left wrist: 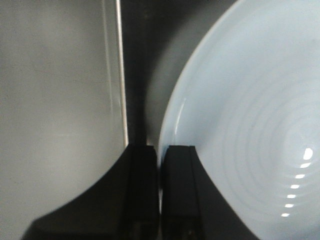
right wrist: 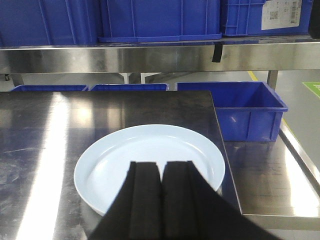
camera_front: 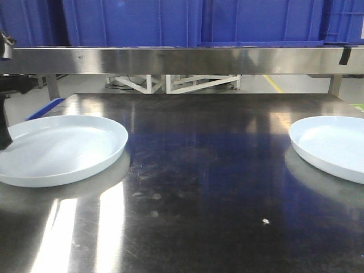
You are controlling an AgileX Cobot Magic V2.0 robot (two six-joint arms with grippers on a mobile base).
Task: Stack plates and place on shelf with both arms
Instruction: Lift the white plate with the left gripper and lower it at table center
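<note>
Two white plates lie on the dark steel table point(camera_front: 199, 193): the left plate point(camera_front: 57, 149) and the right plate point(camera_front: 335, 145). My left gripper point(left wrist: 160, 146) is at the left plate's point(left wrist: 250, 125) outer rim. Its two fingers are closed with the thin rim between them. A dark part of it shows at the left edge of the front view point(camera_front: 3, 128). My right gripper point(right wrist: 161, 163) is shut and empty. It hovers over the near side of the right plate point(right wrist: 145, 155), apart from it. The shelf rail point(camera_front: 182, 60) runs across behind the table.
Large blue crates point(camera_front: 131, 23) fill the shelf tier above the rail point(right wrist: 150, 57). An open blue crate point(right wrist: 240, 107) stands lower, beyond the table's right edge point(right wrist: 225, 150). More blue crates point(right wrist: 130, 87) show behind the table. The right plate lies close to that edge.
</note>
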